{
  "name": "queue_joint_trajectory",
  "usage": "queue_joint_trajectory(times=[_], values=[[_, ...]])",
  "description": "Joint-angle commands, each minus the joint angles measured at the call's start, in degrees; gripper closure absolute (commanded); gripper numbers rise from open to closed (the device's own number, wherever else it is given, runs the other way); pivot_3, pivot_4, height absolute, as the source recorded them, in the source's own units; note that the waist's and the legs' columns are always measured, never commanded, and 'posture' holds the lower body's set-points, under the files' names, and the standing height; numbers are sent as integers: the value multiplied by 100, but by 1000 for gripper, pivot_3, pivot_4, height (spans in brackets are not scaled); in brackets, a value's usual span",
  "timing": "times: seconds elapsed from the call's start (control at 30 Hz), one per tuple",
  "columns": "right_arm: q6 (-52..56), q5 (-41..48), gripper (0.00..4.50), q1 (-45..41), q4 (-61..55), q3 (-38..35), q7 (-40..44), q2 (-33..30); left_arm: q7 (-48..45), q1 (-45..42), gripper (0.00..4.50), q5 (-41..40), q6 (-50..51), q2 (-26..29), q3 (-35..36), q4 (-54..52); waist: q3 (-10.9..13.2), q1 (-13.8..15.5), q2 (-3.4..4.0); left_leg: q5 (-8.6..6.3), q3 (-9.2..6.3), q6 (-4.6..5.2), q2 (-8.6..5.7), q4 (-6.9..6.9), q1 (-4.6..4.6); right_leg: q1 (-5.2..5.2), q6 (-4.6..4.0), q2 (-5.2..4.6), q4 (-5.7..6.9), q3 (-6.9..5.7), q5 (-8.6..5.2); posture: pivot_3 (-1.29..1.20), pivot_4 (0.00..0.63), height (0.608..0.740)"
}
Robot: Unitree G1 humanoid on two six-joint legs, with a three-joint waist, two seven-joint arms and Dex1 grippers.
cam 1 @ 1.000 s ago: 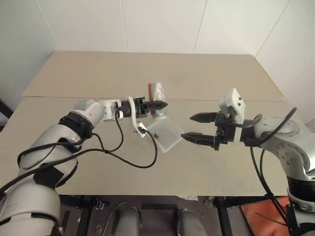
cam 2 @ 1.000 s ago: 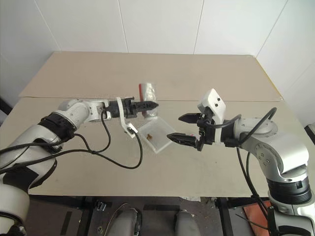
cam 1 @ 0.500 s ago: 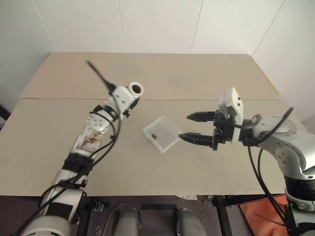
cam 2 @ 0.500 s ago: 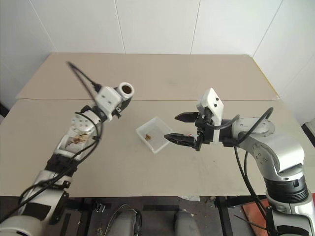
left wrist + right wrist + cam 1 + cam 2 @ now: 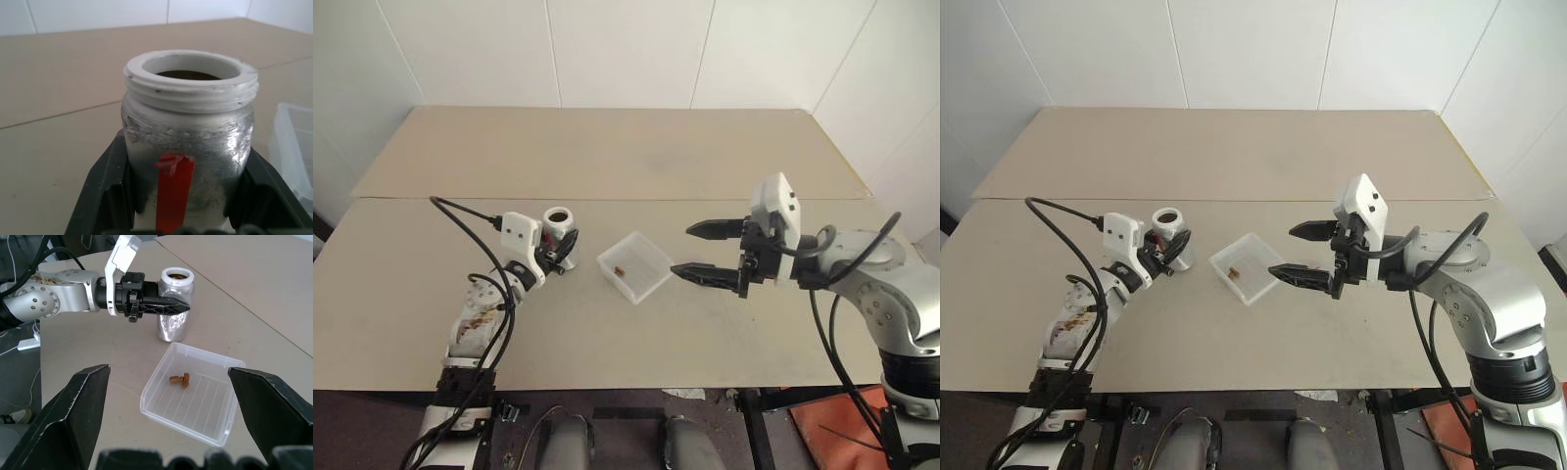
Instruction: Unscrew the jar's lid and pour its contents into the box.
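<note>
The jar stands upright and uncapped on the table, left of the box; its silvery body carries a red mark. My left gripper is shut on the jar's body, one black finger on each side. Reddish-brown contents lie in the clear box. My right gripper hovers open just right of the box, with nothing between its fingers. The lid is out of view.
A black cable loops from my left wrist over the tan table. A seam crosses the table behind the box. White walls close the far side, and the near edge runs below both arms.
My left arm took the tipped jar away from above the box, swung it up to the left, then brought it down upright on the table. The right gripper stayed open in place.
</note>
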Motion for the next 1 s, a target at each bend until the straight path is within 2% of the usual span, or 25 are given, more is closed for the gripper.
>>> queue_joint_trajectory(times=[0.03, 0.23, 0.3, 0.43, 0.57, 0.67, 0.77, 1.0], values=[[-188, 47, 0, -20, -99, -159, 72, -82, -107, 115, 1852, 133, -392, -25, 29, 28, 0, -1, 0, 0, 0, 0, 0, 0, 0, 0, 0, 0, 0, 0, 0, 0, 150, 740], [-316, -94, 0, 40, 5, -24, 110, -75, -253, 348, 25, 199, -486, 30, 16, -71, 0, -4, 0, 0, 0, 0, 1, 0, 2, 1, 0, 0, 1, 1, 0, 0, 150, 740], [-343, -159, 0, 68, 15, 5, 112, -92, -344, 568, 25, 130, -296, 211, 106, -417, 0, -5, 0, 0, 1, 0, 1, -2, 2, -1, 0, 0, -1, 1, 0, 0, 150, 740], [-472, -245, 0, 255, 24, -82, 226, -236, -1531, 1533, 25, -584, 443, 1534, 718, -1631, -2, -90, -4, 0, 6, 0, 9, -15, 7, -11, -1, 7, 3, 15, -1, 0, 150, 740], [-649, -416, 0, 435, 82, -89, 277, -365, -3350, 2367, 25, -2129, 1179, 2895, 2153, -2179, -2, -84, -4, 0, 15, 0, 15, -17, 20, -4, -7, 6, 4, 11, -4, 0, 150, 740], [-675, -404, 0, 464, 127, -109, 275, -334, -4693, 2875, 25, -2860, 1436, 3605, 3183, -2120, -2, -57, -2, -1, 26, -1, 14, -19, 26, -1, -9, 2, 0, 13, -8, 0, 150, 740], [-730, -414, 0, 504, 109, -118, 333, -351, -5188, 3118, 25, -2974, 1554, 3925, 3738, -1953, -2, -16, 0, -1, 28, -1, 14, -21, 26, -1, -12, 2, -1, 10, -11, 0, 150, 740], [-941, -444, 0, 644, 196, -296, 501, -522, -4975, 2966, 25, -3033, 1829, 3954, 4091, -2162, -2, -21, -1, -1, 29, -1, 15, -21, 26, 0, -12, 4, -2, 12, -12, 0, 150, 740]])
